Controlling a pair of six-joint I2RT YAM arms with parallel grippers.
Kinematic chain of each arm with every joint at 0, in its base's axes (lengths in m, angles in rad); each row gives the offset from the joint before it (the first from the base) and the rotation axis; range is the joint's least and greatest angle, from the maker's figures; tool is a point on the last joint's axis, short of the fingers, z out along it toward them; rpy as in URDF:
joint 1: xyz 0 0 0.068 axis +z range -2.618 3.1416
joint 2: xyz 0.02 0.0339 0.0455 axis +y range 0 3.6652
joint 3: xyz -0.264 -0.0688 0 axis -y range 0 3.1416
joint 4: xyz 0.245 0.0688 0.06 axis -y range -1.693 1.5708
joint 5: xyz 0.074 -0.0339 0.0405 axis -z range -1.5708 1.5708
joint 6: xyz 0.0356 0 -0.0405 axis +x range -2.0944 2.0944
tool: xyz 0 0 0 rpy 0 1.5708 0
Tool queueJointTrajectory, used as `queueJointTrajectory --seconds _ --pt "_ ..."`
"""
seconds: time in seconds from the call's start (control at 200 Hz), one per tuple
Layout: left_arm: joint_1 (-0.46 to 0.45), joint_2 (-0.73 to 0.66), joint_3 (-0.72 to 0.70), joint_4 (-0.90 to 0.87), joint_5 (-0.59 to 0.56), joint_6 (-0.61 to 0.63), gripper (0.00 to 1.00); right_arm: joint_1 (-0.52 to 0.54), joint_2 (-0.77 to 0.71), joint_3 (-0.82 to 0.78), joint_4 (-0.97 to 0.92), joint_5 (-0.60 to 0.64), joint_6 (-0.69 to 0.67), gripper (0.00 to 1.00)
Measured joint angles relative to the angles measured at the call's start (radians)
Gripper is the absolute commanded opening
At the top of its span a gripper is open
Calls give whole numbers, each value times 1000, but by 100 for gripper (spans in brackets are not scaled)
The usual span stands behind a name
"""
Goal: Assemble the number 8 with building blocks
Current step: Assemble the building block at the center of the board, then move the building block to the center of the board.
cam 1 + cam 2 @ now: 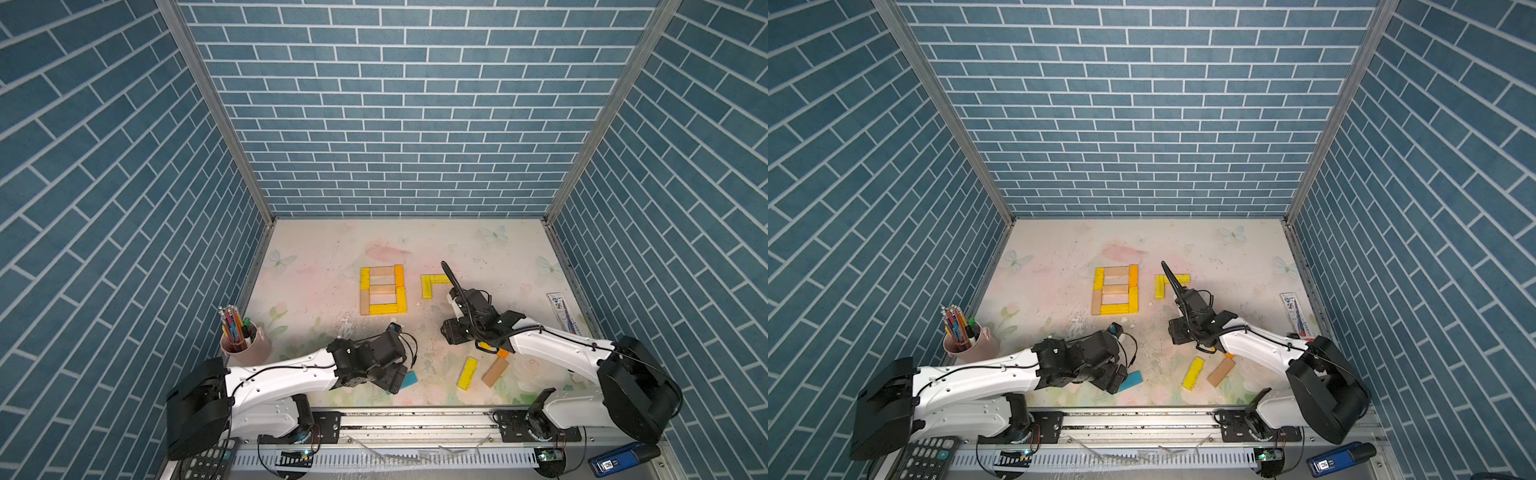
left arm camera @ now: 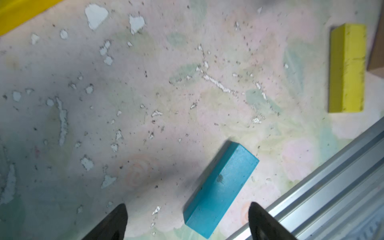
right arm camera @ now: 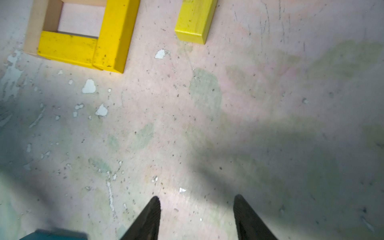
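Building blocks in yellow, orange and tan form a closed figure 8 [image 1: 382, 291] mid-table, seen in both top views. To its right, two yellow blocks [image 1: 432, 284] make an L. Near the front lie a loose yellow block [image 1: 467, 373], a tan block [image 1: 495, 372] and a teal block [image 2: 221, 189]. My left gripper [image 2: 187, 207] is open just above the table, its fingertips on either side of the teal block's near end without touching it. My right gripper [image 3: 197, 198] is open over bare table, in front of the figure's yellow corner [image 3: 112, 37], with nothing between its fingers.
A pink cup of pencils [image 1: 245, 345] stands at the left edge. A printed packet [image 1: 561, 311] lies at the right edge. The aluminium front rail [image 2: 332, 176] runs close beside the teal block. An orange block [image 1: 503, 353] peeks from under the right arm.
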Motion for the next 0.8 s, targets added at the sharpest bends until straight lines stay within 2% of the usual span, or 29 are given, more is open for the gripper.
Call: queueJointTrajectory --seconds 0.205,0.415,0.635,0.8 --pt "-137 103 2 -2 -77 -153 80 37 -118 -35 -20 31 41 57" --pt "-240 217 26 3 -114 -301 69 47 -194 -41 -47 63 60 57" --pt "-257 259 56 26 -148 -425 57 51 -217 -60 -55 76 68 57" --pt "-255 263 57 41 -163 -488 56 52 -240 -74 -61 86 76 56"
